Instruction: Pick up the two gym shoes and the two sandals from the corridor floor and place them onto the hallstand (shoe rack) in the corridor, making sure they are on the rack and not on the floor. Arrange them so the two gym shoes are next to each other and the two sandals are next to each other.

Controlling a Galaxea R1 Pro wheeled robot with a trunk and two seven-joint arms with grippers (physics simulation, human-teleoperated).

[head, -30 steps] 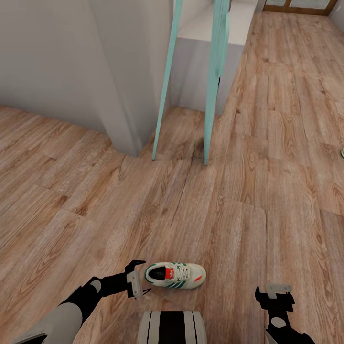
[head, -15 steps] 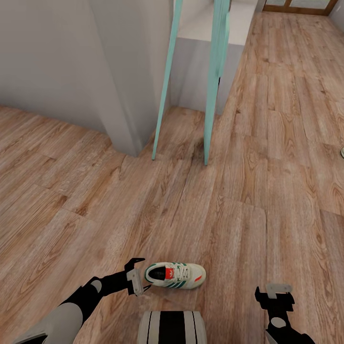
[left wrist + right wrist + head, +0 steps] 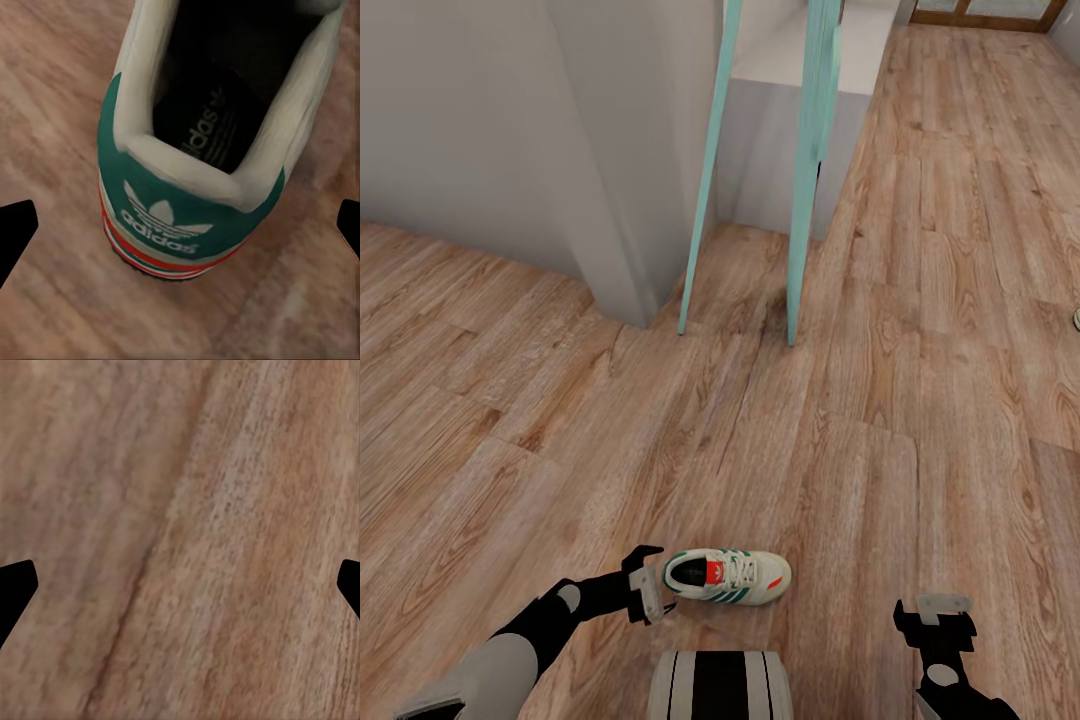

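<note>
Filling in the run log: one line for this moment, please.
phase: approach | left claw: open, at gym shoe heel | shoe: on corridor floor | right claw: open, empty

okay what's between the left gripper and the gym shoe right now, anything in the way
Nothing is in the way. In the head view the open left gripper sits just off the heel of the gym shoe, with bare corridor floor between. The left wrist view shows the heel centred between its fingertips.

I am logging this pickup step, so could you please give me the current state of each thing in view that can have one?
Gym shoe: upright on its sole on the corridor floor, not gripped.
Left gripper: open, at the shoe's heel, fingertips apart either side of it in the left wrist view.
Right gripper: open, holding nothing, above bare floor.
</note>
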